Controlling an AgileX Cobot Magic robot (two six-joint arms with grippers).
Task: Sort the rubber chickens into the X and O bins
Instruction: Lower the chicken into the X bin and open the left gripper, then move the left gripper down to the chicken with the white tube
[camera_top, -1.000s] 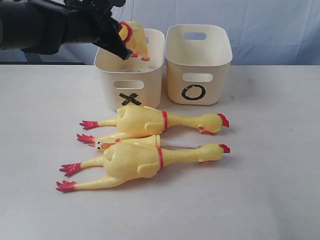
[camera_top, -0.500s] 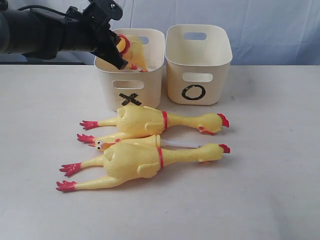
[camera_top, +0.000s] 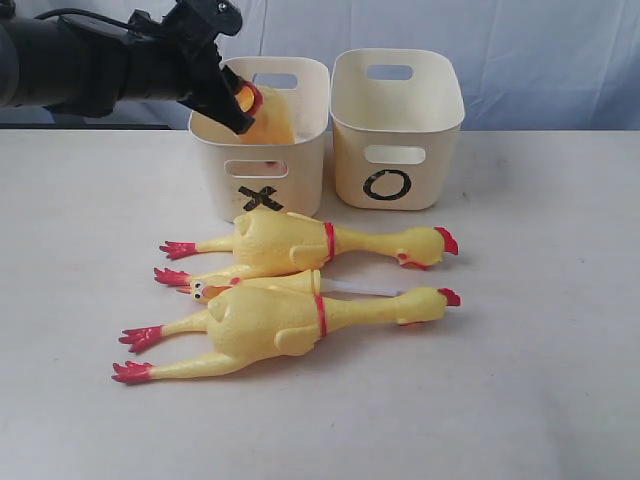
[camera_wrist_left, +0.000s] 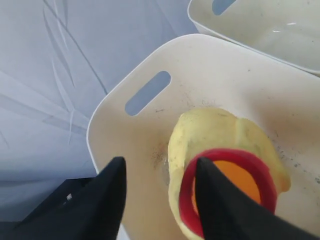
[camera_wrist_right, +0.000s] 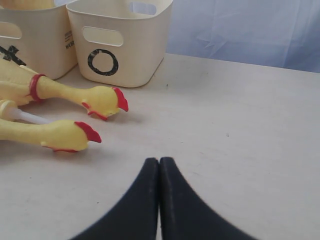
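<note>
My left gripper (camera_top: 234, 106) (camera_wrist_left: 160, 162) hovers open over the near left rim of the X bin (camera_top: 300, 170) (camera_wrist_left: 210, 60). A small yellow chicken (camera_top: 270, 122) (camera_wrist_left: 220, 135) with a red ring sits down inside that bin, against one finger and not clamped. The O bin (camera_top: 395, 150) (camera_wrist_right: 125, 55) stands to its right. Two long chickens (camera_top: 290, 240) (camera_top: 270, 325) with red neck bands lie on the table in front of the bins. A smaller chicken (camera_top: 250, 285) is wedged between them. My right gripper (camera_wrist_right: 159, 161) is shut and empty, well above bare table.
The white table (camera_top: 540, 330) stretches to the right of the chickens. A pale blue cloth backdrop (camera_top: 540, 60) hangs behind the bins. The long chickens' heads (camera_wrist_right: 102, 100) (camera_wrist_right: 65, 134) lie to one side of my right gripper.
The small chicken has dropped from above the rim down into the X bin. My left gripper lowered slightly and let it go. The chickens on the table have not moved.
</note>
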